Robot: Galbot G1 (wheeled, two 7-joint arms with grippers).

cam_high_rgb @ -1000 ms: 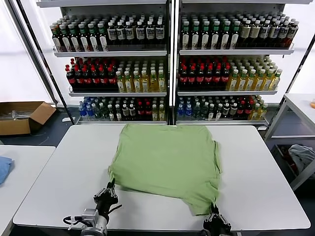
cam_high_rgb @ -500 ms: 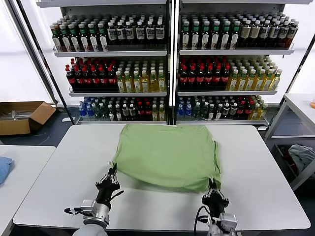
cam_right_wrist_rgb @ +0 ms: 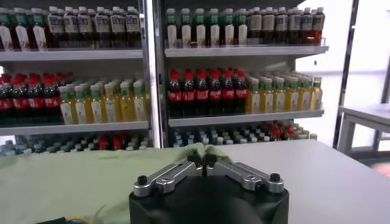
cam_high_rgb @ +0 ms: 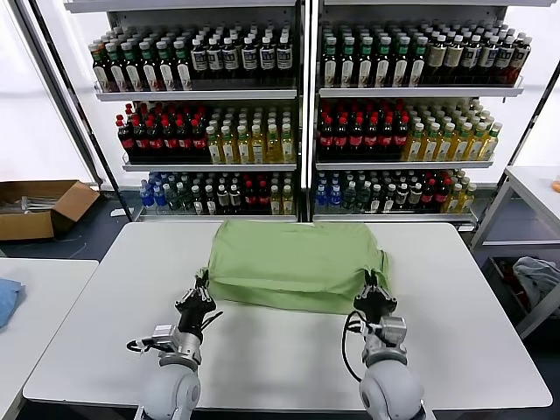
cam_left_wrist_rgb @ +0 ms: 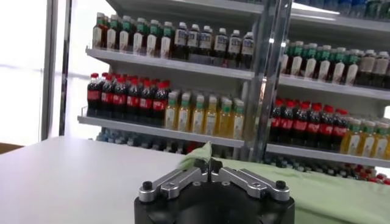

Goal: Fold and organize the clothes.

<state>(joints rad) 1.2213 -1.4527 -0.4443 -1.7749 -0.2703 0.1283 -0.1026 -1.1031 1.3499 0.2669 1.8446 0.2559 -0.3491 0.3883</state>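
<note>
folding the near hem away from the robot looks like the step in hand: the light green shirt lies plain side up on the far half of the white tabletop, its near edge lifted and doubled toward the shelves of bottles. the left pincer is pinched tight on the shirt's near left corner, and the left wrist view shows a tuft of green cloth caught between its closed tips. the right pincer is likewise clamped on the near right corner, with a fold of cloth between its tips in the right wrist view.

risks from here, as i judge them: each hold is only a small pinch of soft fabric, so a quick pull could slip a corner free and let that side drop. if one arm travels farther than the other, the fold line will run skewed. letting go too high would let the hem fall short or crumple. dragging low could push the lower layer toward the far tabletop edge.
</note>
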